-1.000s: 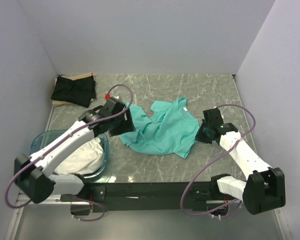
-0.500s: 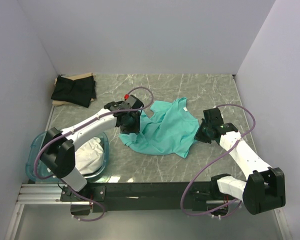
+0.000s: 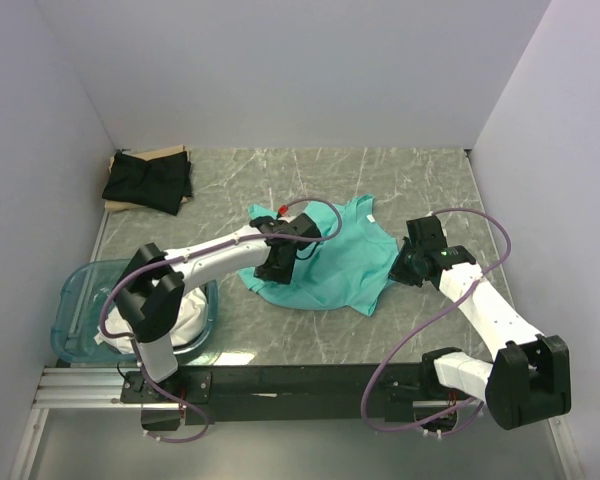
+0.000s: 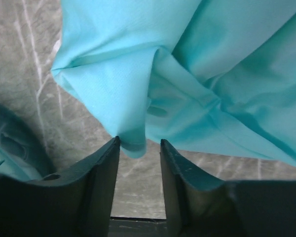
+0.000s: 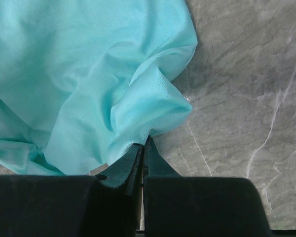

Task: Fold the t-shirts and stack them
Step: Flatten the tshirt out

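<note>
mint-teal t-shirt point(image 3: 342, 270): matt soft cloth | table point(image 3: 420, 178): veined grey stone-look

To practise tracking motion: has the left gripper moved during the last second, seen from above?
Yes. The left gripper has shifted right, away from the blue tub and farther over the mint-teal t-shirt.

The spread t-shirt point(image 3: 335, 265) lay in the middle of the table point(image 3: 430, 180). A folded t-shirt point(image 3: 147, 181) sat on the cardboard sheet point(image 3: 168, 151) in the far-left corner. The tub point(image 3: 68, 300), cloth point(image 3: 190, 303) inside, stood near-left.
</note>
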Motion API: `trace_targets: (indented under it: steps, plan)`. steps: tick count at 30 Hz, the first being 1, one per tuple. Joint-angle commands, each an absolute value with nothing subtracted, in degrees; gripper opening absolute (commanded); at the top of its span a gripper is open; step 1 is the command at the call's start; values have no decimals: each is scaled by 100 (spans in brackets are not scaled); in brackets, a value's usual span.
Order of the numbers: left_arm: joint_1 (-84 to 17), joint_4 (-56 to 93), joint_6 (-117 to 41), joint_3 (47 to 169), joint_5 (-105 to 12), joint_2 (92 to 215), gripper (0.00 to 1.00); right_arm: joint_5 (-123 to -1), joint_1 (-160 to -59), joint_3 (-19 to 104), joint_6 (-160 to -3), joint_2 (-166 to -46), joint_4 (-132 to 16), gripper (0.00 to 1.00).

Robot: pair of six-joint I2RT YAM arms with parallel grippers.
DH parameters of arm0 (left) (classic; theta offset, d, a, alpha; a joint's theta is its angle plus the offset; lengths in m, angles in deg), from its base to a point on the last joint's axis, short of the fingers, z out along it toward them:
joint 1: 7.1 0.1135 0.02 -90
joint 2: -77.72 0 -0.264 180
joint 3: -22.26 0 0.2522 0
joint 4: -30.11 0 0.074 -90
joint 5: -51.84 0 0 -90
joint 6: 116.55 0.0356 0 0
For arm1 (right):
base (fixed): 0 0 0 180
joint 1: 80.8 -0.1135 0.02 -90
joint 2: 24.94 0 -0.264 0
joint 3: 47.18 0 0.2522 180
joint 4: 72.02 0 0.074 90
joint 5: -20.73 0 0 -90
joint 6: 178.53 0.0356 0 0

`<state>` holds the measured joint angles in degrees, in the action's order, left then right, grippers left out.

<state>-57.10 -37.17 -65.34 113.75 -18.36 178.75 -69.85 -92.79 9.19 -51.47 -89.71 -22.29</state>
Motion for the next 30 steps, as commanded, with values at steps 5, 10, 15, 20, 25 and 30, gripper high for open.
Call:
trace_targets:
  steps: [5, 10, 15, 20, 25, 30]
  plan:
    - [-5808, -4078, -6812, 11627, -1038, 17941, 41, -7015, -9249, 842, -5091, -8787, -2380, 0]
    - [-5826, -3964, -6786, 11600, -1021, 18020, 37, -6989, -9249, 824, -5117, -8804, -2398, 0]
    - [-5861, -3946, -6760, 11679, -1012, 18090, 32, -6980, -9257, 877, -5135, -8839, -2398, 0]
    - [-5896, -4087, -6812, 11802, -959, 18160, 26, -6980, -9249, 868, -5170, -8831, -2407, 0]
    - [-5896, -4148, -6847, 11785, -959, 18117, 6, -6971, -9257, 938, -5223, -8866, -2407, 0]
    - [-5765, -4271, -6786, 11890, -766, 18152, 1, -7058, -9240, 1341, -5407, -9058, -2328, 0]
